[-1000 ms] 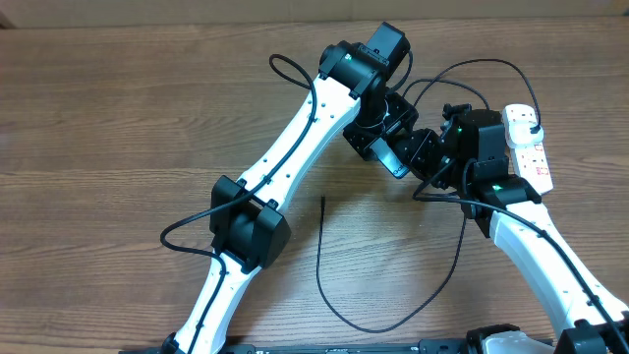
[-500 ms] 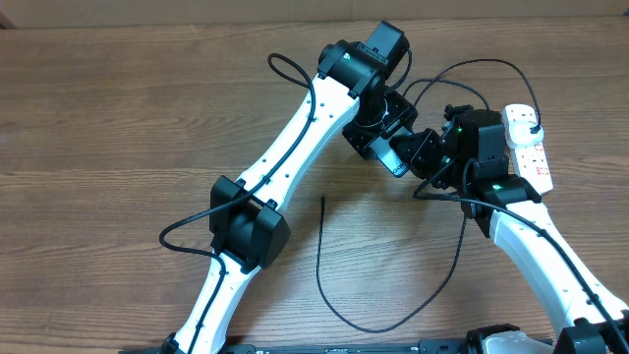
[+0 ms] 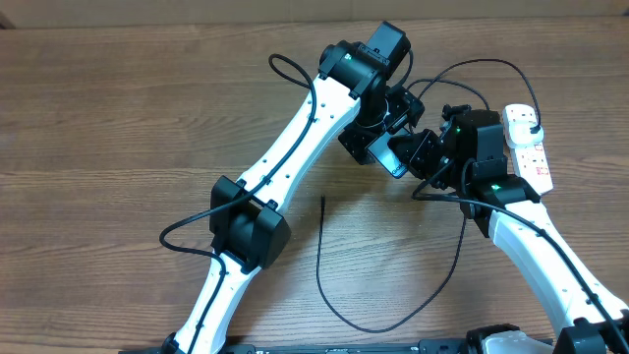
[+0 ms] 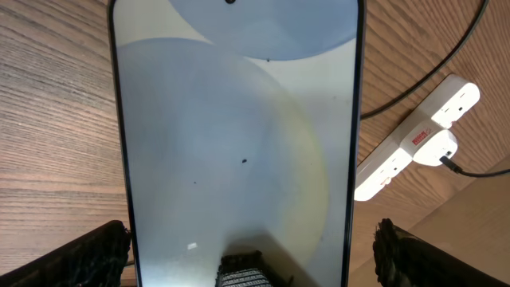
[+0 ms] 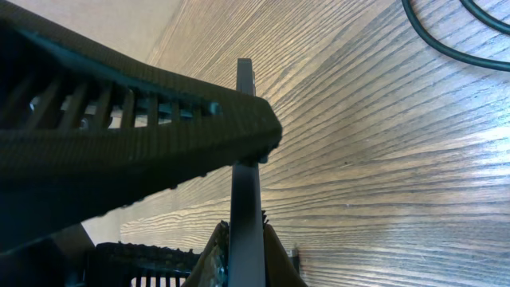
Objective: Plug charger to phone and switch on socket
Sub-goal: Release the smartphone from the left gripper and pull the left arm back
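The phone [image 3: 396, 158], with its light-blue screen lit, is held off the table between my two grippers. My right gripper [image 3: 421, 157] is shut on it; in the right wrist view its pads [image 5: 244, 259] pinch the phone [image 5: 243, 199], seen edge-on. My left gripper [image 3: 381, 146] straddles the phone's long edges, with a small gap on one side in the left wrist view [image 4: 247, 259], where the phone's screen [image 4: 239, 119] fills the frame. The charger's cable tip [image 3: 323, 201] lies free on the table. The socket [image 3: 528, 147] lies at the right and also shows in the left wrist view [image 4: 406, 147].
The black charger cable [image 3: 378, 327] loops over the wooden table towards the front, then runs up under the right arm; another loop [image 3: 482, 64] arcs behind the grippers. A white plug [image 4: 437, 147] sits in the socket. The cable also shows in the right wrist view [image 5: 446, 44].
The left gripper has opened wider. More of the lit screen now shows. The right arm and the cable have hardly moved.
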You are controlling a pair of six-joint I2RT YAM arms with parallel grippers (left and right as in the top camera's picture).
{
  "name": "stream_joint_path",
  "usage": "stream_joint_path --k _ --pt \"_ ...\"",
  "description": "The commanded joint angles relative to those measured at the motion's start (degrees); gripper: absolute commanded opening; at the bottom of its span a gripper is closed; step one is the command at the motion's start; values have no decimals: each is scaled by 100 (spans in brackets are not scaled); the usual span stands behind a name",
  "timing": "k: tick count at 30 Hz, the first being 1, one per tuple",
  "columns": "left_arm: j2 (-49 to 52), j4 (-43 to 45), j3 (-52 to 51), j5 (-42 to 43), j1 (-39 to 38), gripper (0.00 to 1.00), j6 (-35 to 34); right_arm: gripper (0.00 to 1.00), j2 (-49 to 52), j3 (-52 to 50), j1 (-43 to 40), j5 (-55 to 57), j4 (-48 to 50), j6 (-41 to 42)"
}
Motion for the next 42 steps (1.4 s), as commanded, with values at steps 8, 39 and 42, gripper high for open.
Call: stream_joint_path --k 8,39,42 --pt "-289 -168 166 435 693 100 420 4 -20 138 15 236 83 -68" --pt "-302 363 166 1746 2221 100 1475 4 -20 140 17 597 1054 5473" --pt "-302 363 166 1759 2221 100 1432 4 -20 140 20 599 1244 5735"
